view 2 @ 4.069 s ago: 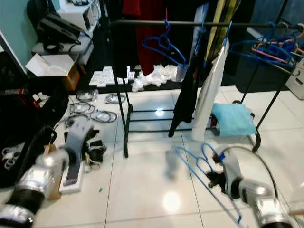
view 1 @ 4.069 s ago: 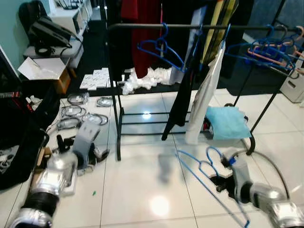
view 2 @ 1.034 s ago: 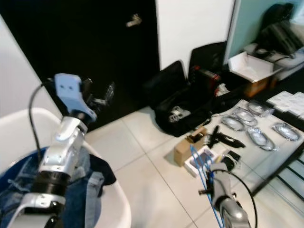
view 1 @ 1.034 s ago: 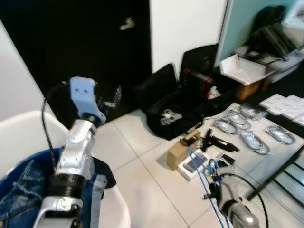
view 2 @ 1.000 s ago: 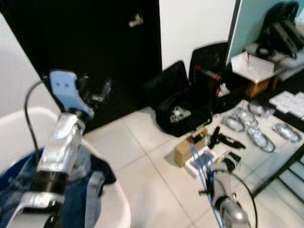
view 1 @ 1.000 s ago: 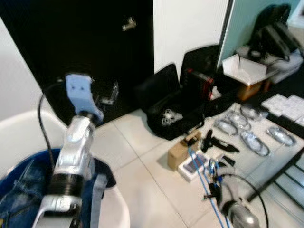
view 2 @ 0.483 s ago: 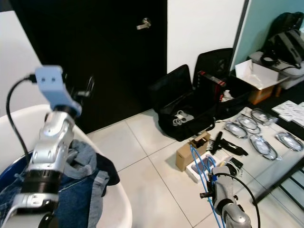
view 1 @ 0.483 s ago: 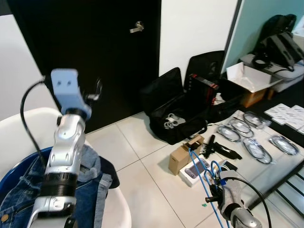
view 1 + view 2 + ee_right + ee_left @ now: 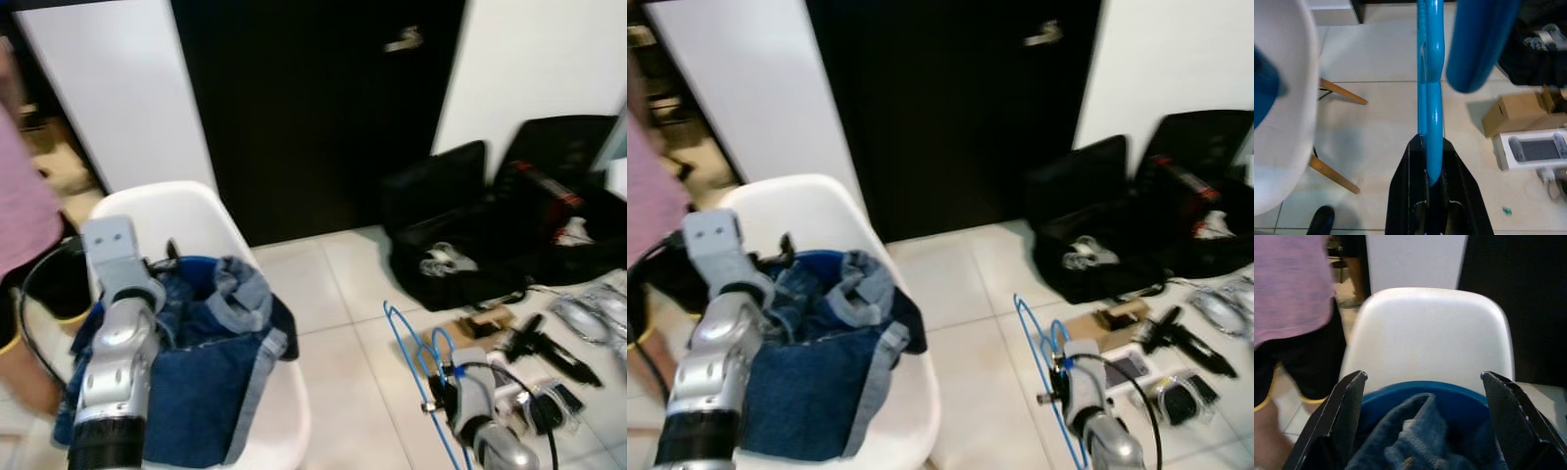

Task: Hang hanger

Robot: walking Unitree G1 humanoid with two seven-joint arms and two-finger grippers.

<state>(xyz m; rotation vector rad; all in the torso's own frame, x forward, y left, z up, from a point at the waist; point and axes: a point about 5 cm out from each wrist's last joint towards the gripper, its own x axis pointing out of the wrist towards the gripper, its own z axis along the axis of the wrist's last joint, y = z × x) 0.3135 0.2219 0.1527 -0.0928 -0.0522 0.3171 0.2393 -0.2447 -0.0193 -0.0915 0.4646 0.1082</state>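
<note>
Blue hanger in right gripper

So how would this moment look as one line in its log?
right gripper: shut on hanger | left gripper: open, over jeans on chair | person beside chair

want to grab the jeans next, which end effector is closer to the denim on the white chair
Left. The left end effector hovers open right over the denim on the white chair; the right end effector is off beside it, gripping the blue hanger.
</note>
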